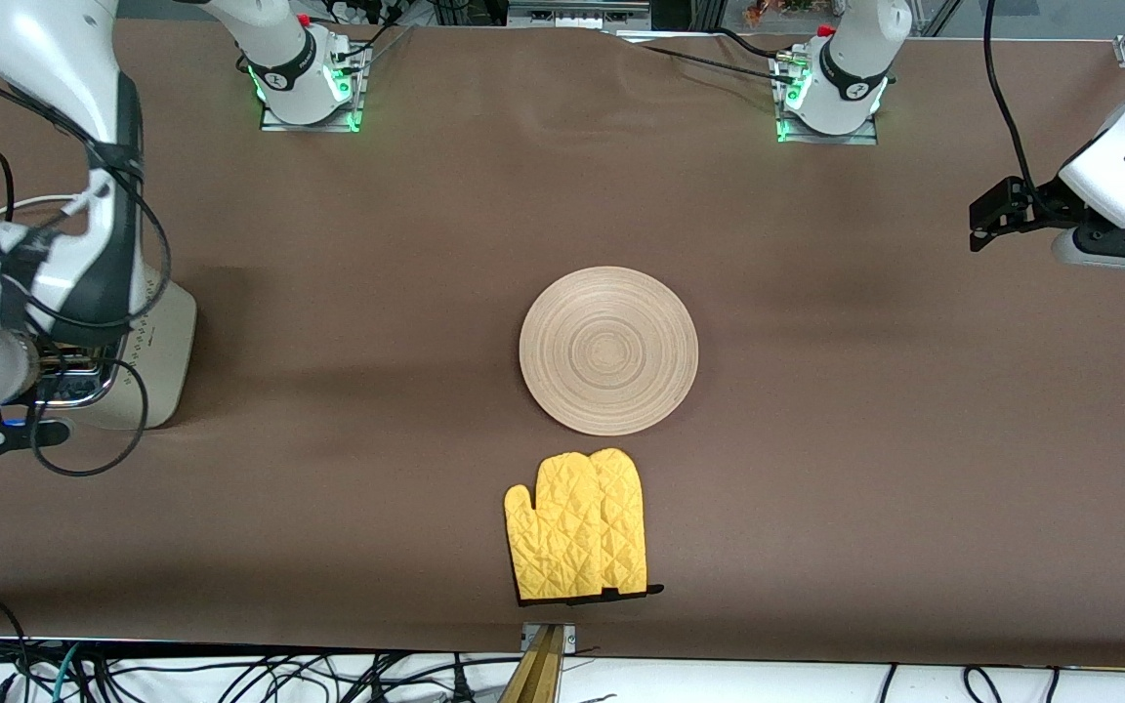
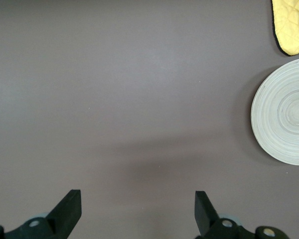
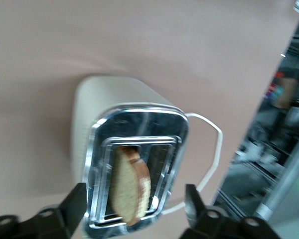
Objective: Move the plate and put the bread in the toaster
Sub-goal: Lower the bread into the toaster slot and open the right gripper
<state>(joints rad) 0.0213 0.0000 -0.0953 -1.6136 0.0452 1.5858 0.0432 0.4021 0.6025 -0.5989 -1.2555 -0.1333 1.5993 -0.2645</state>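
Observation:
The toaster (image 1: 160,363) stands at the right arm's end of the table, cream with a chrome top (image 3: 139,149). The bread (image 3: 131,185) stands on edge in a slot, its upper part sticking out. My right gripper (image 3: 134,201) hovers just above the toaster, open, with its fingers on either side of the bread and clear of it. The plate (image 1: 608,350) lies bare at the table's middle and also shows in the left wrist view (image 2: 284,119). My left gripper (image 2: 138,206) is open and empty, up over bare table at the left arm's end (image 1: 997,215).
A yellow oven mitt (image 1: 577,527) lies nearer the front camera than the plate, close to the table's front edge; it also shows in the left wrist view (image 2: 290,25). The toaster's white cord (image 3: 209,144) loops beside the toaster. Brown cloth covers the table.

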